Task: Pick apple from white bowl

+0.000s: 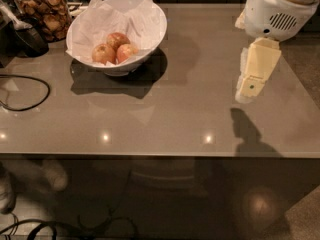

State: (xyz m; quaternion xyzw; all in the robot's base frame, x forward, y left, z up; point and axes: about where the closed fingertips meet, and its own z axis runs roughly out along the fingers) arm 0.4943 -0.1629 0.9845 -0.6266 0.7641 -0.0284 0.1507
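Camera view: the apple (127, 52) sits in the paper-lined white bowl (142, 56), touching 2 yellower apples (103, 54). The gripper (248, 90) hangs well apart over the table's (165, 119) right side; it is fully open.

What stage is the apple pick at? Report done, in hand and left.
Done: nothing yet; the apple lies in the white bowl beside two others. In hand: the end effector hangs over the right side of the table, well apart from the bowl, with no apple in it. Left: cross to the bowl, grasp the apple, lift it out.
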